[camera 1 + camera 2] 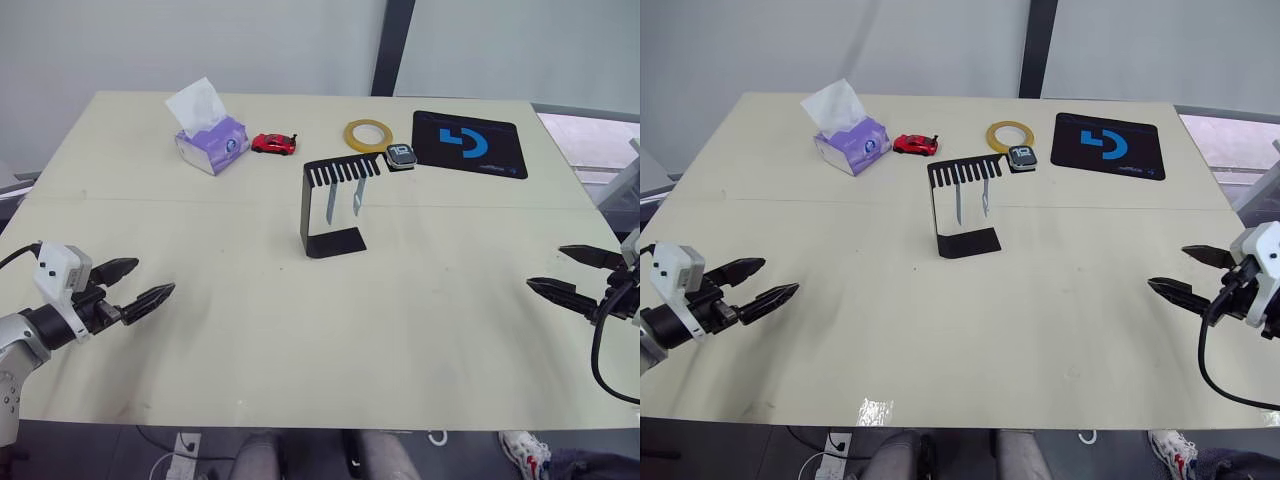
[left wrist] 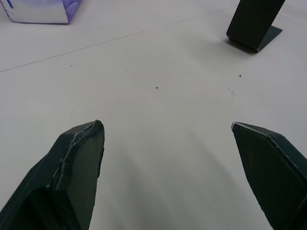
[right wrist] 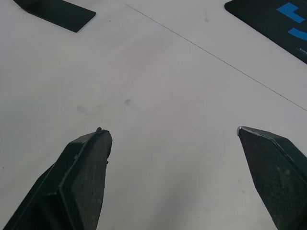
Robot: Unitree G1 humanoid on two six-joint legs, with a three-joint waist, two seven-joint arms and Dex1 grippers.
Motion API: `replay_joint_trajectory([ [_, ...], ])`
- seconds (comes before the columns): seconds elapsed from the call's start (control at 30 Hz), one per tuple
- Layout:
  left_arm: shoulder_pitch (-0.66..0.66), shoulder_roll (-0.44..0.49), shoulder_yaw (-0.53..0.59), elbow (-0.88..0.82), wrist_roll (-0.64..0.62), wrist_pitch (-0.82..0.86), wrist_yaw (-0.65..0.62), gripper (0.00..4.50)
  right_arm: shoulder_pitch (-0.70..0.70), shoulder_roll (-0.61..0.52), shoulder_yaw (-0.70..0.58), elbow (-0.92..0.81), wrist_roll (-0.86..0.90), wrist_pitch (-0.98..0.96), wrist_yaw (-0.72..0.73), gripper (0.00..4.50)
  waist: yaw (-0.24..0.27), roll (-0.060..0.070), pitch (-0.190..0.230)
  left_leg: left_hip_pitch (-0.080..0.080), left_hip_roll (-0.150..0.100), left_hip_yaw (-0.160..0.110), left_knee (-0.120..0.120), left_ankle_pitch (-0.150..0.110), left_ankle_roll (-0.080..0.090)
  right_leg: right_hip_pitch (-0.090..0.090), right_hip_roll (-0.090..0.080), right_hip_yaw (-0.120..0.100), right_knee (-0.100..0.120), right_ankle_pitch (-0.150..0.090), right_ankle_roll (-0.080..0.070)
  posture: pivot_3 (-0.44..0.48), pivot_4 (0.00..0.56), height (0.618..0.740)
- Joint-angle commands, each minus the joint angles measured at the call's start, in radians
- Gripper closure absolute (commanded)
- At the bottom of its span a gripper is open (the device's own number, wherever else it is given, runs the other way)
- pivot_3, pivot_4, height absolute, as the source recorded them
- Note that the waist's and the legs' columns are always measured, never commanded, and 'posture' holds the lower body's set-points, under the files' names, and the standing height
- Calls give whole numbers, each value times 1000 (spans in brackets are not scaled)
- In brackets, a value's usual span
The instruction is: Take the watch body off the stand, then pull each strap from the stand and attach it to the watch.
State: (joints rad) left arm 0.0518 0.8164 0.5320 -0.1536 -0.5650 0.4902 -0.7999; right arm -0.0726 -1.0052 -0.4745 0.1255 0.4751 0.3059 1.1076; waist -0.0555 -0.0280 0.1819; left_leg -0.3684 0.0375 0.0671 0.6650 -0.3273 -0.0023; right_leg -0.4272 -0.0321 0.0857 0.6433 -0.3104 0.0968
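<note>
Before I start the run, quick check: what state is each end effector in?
Left end effector: open, holding nothing.
Right end effector: open, holding nothing.

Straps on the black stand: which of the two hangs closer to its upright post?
The pale blue-grey strap nearer the black sheet-metal stand's post; the other strap hangs toward the bar's watch end.

stand (image 1: 332, 200) black | straps (image 1: 343, 201) pale blue-grey | tape ring (image 1: 367, 134) yellow | toy car (image 1: 273, 143) red
</note>
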Motion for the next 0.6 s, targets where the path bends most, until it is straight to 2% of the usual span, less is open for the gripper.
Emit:
replay_joint_trajectory([
  [0.03, -23, 2, -8, -14, 4, -6, 7, 0, -5, 11, -23, -47, 8, 4, -32, 31, 0, 0, 0, 0, 0, 0, 0, 0, 0, 0, 0, 0, 0, 0, 0, 0, 150, 738],
  [0.13, -59, -3, -31, 3, -6, 8, 4, 0, 8, 46, -18, -98, -2, 15, -92, 31, 1, 0, 0, 0, 0, 0, 0, 0, 0, 0, 0, 0, 0, 0, 0, 0, 150, 738],
  [0.6, -111, -5, -55, 19, -11, 57, 16, 0, 3, 77, -9, -155, -8, 70, -183, 31, 1, 0, 0, 0, 0, 0, 1, 0, 0, 0, 0, 0, 1, 0, 0, 0, 150, 738],
])
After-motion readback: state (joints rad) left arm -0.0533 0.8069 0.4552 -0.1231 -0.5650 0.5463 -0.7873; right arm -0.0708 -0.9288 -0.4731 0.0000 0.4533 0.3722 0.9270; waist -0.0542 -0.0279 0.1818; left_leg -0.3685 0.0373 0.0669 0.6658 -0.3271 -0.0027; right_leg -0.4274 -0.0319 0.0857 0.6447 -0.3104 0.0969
